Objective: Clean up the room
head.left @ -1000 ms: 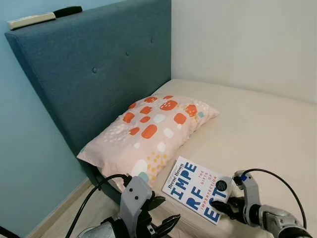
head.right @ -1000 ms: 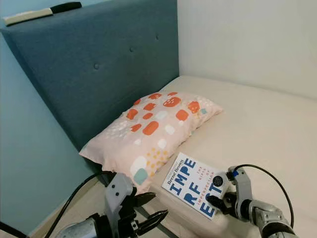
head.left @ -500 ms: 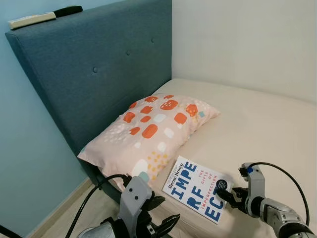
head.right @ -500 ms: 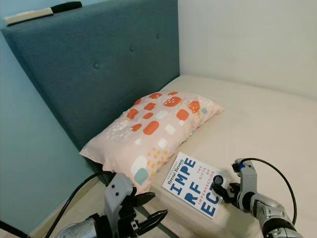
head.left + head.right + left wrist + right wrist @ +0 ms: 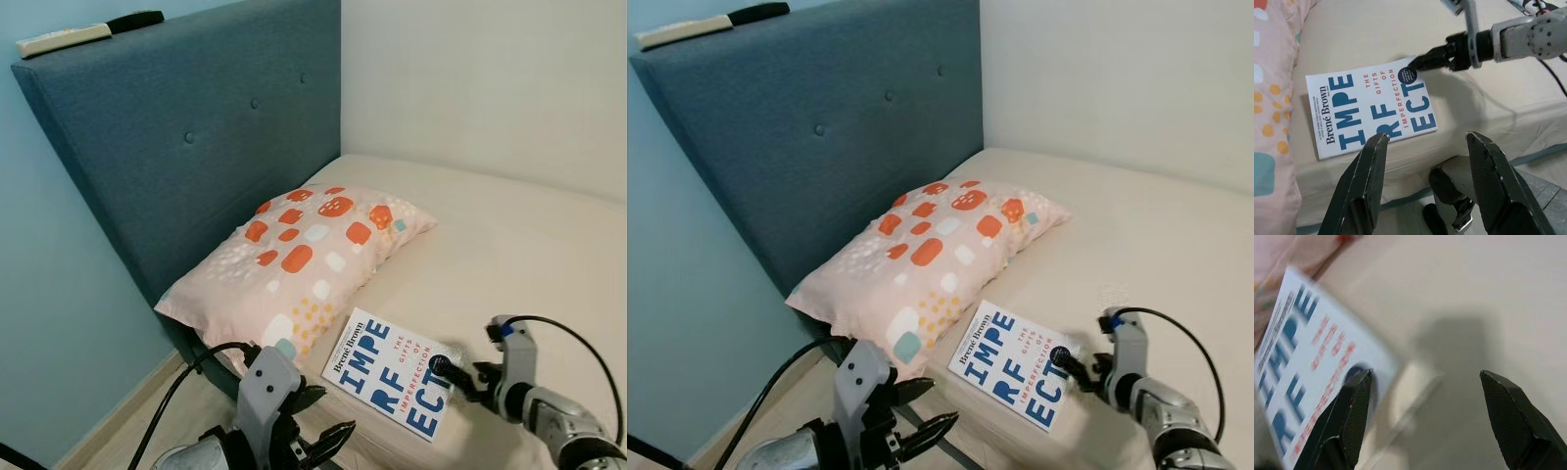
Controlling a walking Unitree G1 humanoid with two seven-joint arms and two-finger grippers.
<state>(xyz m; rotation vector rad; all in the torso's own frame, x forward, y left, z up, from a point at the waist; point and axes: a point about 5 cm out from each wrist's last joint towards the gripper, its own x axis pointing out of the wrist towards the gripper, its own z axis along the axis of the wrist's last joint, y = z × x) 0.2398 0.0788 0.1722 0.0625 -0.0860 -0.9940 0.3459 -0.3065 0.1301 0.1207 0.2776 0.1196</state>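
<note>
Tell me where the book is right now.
The book lies flat on the bed near its front edge, just beside the patterned pillow, with the right gripper at its far corner.

Soft, even indoor light fills the head views; the pale bed point(image 5: 509, 235) is bright without glare and the headboard point(image 5: 196, 147) stays evenly lit. Both head views are sharp, with no blur. In the left wrist view the book point(image 5: 1371, 110) is crisp, casting a faint shadow at its edge near the bed's corner. The right wrist view is blurred: the book's lettering smears, and a broad soft shadow lies on the sheet.
</note>
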